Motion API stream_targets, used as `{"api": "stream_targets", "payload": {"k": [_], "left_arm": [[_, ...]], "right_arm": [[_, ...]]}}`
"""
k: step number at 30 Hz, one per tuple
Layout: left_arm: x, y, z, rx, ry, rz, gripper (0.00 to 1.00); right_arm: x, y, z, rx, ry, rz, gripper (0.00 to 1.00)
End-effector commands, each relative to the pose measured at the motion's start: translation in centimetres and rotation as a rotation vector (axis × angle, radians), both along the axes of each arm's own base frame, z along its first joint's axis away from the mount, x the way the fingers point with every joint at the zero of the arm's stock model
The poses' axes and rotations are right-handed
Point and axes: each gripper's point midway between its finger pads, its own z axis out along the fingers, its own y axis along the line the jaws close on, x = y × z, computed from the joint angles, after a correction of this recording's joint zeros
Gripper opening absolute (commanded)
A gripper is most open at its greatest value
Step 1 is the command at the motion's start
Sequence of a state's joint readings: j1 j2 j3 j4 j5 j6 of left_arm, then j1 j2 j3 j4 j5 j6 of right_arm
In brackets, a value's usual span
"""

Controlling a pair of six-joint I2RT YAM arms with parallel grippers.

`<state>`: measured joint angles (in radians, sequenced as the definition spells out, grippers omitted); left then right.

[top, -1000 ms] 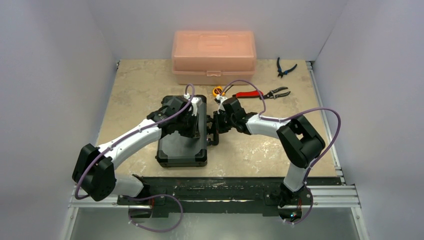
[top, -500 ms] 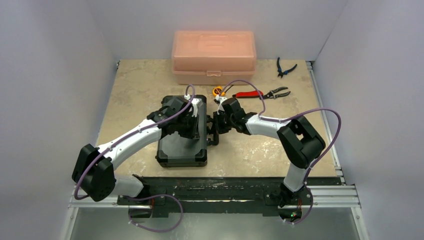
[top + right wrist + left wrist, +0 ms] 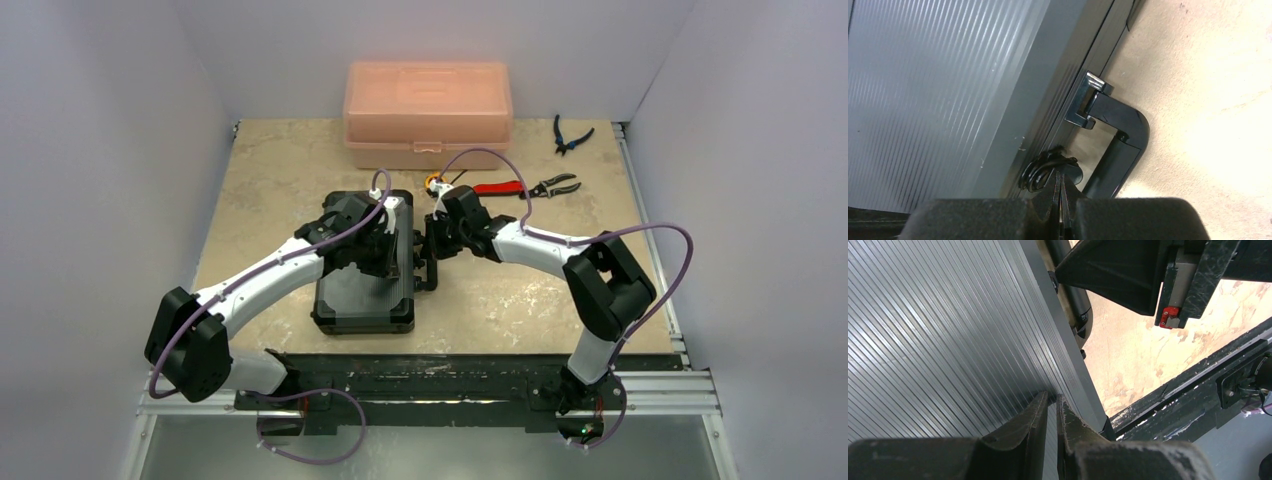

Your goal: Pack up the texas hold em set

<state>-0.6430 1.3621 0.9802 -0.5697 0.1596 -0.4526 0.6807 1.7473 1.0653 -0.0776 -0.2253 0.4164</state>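
Briefcase (image 3: 365,290), small black hard ribbed, lay closed mid-desk toward left edge. Left gripper (image 3: 1052,399) pressed together on lid (image 3: 938,340). Right gripper (image 3: 1059,182) pressed together at latch (image 3: 1044,170) beside black plastic handle (image 3: 1120,145). Judged rigid, slick, weighty: grasp handle.

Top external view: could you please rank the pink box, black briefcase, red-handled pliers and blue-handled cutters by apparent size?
1. pink box
2. black briefcase, close behind and partly covered
3. red-handled pliers
4. blue-handled cutters
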Motion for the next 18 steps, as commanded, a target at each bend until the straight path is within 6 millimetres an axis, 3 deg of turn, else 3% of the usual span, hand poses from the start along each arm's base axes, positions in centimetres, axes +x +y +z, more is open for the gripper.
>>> {"api": "stream_targets", "payload": {"k": [1, 18], "left_arm": [[-1.2, 0.9, -1.8, 0.076, 0.061, -0.012, 0.11], [-0.8, 0.6, -1.5, 0.08, 0.056, -0.019, 0.11]], "right_arm": [[1.2, 0.6, 2.1, 0.006, -0.058, 0.006, 0.02], [-0.2, 0.2, -4.5, -0.064, 0.084, 0.006, 0.0]]}}
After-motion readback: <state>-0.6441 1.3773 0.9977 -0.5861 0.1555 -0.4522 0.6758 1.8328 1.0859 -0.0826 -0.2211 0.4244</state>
